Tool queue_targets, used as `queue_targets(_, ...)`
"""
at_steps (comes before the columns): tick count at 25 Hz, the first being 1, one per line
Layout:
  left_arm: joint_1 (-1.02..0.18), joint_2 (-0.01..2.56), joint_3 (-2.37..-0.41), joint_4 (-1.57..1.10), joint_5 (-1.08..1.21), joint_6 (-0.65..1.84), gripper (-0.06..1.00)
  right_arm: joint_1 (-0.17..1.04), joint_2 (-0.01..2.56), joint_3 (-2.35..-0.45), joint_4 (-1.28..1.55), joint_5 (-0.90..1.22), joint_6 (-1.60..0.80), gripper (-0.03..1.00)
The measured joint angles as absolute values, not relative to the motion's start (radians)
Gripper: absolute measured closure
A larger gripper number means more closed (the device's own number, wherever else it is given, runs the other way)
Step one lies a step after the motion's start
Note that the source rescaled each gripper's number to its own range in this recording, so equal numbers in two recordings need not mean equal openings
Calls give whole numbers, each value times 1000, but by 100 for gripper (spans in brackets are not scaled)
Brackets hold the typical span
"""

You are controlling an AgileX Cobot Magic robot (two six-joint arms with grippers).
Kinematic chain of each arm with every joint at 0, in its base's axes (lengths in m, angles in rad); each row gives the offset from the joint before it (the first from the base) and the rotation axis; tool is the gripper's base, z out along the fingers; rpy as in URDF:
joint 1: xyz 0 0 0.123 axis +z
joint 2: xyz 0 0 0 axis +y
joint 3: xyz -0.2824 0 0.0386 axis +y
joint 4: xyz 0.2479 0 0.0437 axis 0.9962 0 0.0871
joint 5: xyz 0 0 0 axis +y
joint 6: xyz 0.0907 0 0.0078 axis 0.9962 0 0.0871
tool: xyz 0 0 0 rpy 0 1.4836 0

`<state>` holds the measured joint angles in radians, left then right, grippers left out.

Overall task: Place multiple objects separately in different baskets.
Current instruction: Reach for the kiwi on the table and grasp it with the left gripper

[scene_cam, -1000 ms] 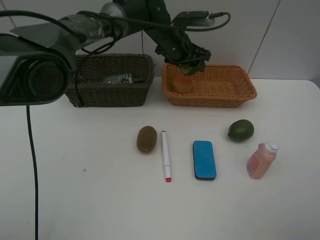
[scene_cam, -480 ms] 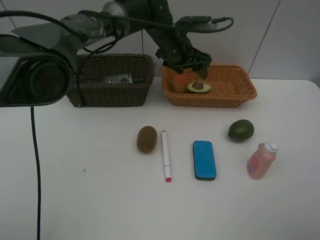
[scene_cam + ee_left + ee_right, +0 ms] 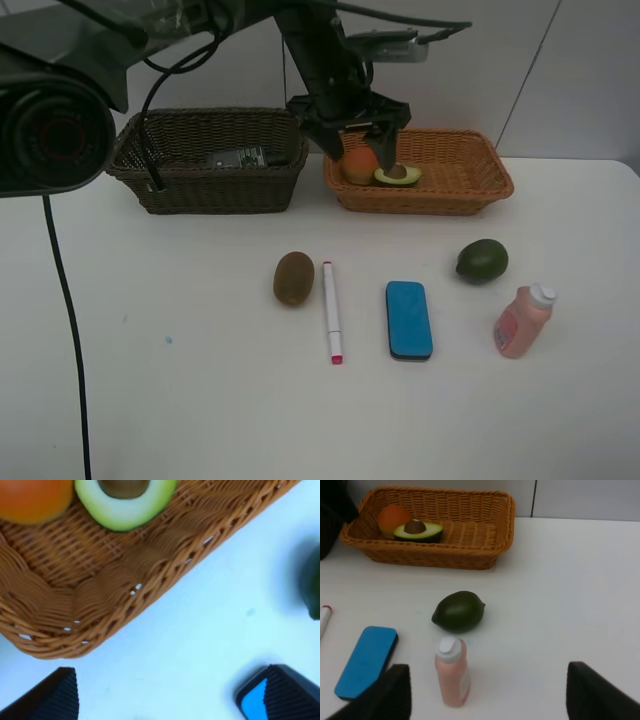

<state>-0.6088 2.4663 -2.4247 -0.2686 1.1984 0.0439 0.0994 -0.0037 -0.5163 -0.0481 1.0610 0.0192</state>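
1. At the table's right side, about 4 o'clock, the pink bottle (image 3: 523, 321) stands: probably light, smooth, tippy; pinch its body. The right gripper (image 3: 490, 690) has its jaws apart, empty.
2. Mid-table: blue eraser (image 3: 409, 319), marker (image 3: 331, 311), kiwi (image 3: 293, 277); whole avocado (image 3: 482, 260) at 2 o'clock, likely firm, apt to roll.
3. At 12 o'clock, the left gripper (image 3: 361, 152), jaws spread, hovers over the tan basket (image 3: 470, 190) holding halved avocado (image 3: 398, 175) and peach (image 3: 358, 165).
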Motion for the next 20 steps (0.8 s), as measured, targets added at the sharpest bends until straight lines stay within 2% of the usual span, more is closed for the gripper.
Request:
queue_targets(5, -619, 2354, -2281, -256, 1197, 0, 9, 99, -4, -516, -48, 1061, 19, 22)
queue_targets(12, -624, 2151, -1894, -213, 1198, -105, 9, 99, -4, -516, -48, 1061, 19, 22)
queue_targets(20, -669, 2139, -1600, -181, 1153, -125, 9, 99, -4, -516, -48, 1061, 19, 22)
